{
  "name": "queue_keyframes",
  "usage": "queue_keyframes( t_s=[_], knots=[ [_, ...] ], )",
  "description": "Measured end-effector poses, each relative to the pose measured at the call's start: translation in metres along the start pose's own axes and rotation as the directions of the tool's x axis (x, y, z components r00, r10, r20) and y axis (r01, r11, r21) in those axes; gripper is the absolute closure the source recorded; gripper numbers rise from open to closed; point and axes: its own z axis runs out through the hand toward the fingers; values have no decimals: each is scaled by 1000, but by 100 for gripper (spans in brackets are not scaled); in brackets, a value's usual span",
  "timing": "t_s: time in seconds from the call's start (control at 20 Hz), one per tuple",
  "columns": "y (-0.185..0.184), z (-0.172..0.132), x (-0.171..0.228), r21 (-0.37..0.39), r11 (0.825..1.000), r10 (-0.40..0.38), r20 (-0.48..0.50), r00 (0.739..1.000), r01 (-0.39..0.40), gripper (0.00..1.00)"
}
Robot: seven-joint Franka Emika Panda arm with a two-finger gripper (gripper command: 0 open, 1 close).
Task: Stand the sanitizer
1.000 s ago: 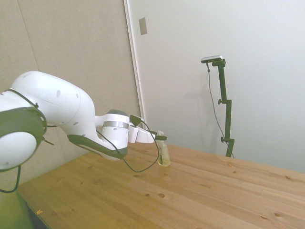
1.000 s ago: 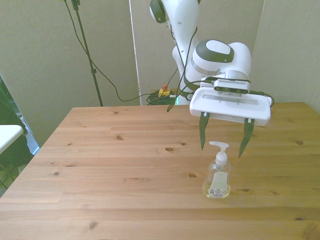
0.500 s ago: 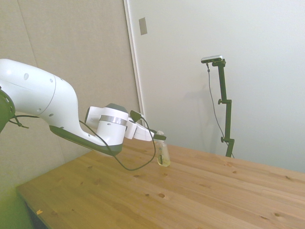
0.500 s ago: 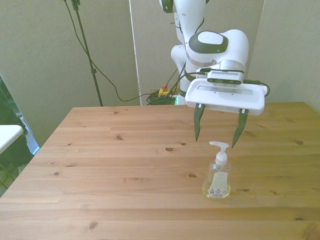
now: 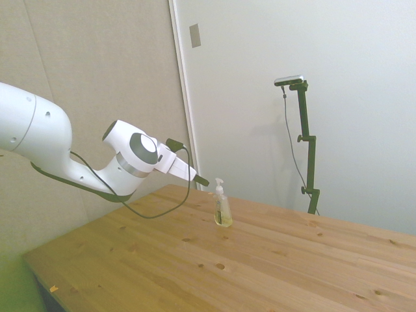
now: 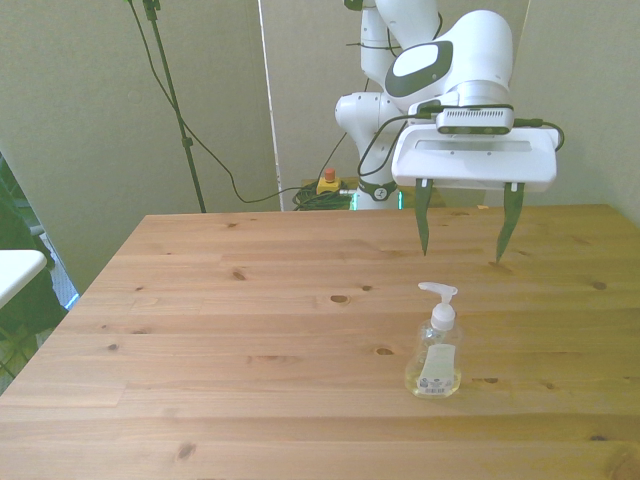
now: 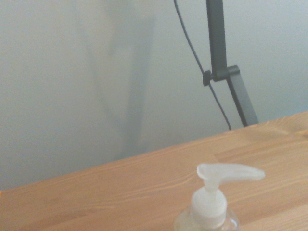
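The sanitizer [image 6: 434,352] is a small clear pump bottle of pale yellow liquid with a white nozzle. It stands upright on the wooden table [image 6: 250,330], toward the front view's right, and shows in the side view as the sanitizer [image 5: 221,205]. Its pump top fills the lower part of the wrist view as the sanitizer [image 7: 216,197]. My gripper [image 6: 467,240] hangs open above and behind the bottle, clear of it, with nothing between its dark fingers [image 6: 422,218]. In the side view the gripper [image 5: 203,181] is raised to the left of the bottle.
Cables and a small red and yellow device [image 6: 325,184] lie by the robot's base behind the table. A white surface edge [image 6: 15,270] shows at the front view's left. Walls stand close behind the table.
The gripper has lifted up and drawn back from the sanitizer, staying open. The bottle stays upright in the same spot.
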Motion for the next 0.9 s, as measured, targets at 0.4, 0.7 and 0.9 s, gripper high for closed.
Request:
queue_keyframes(
  t_s=[0.4,0.7,0.9],
  knots=[
    [22,-62,-18,-137,986,-53,249,967,90,0],
    [56,-145,34,-245,951,-63,440,896,187,0],
    [84,-165,39,-297,924,-65,495,866,240,0]
  ],
)
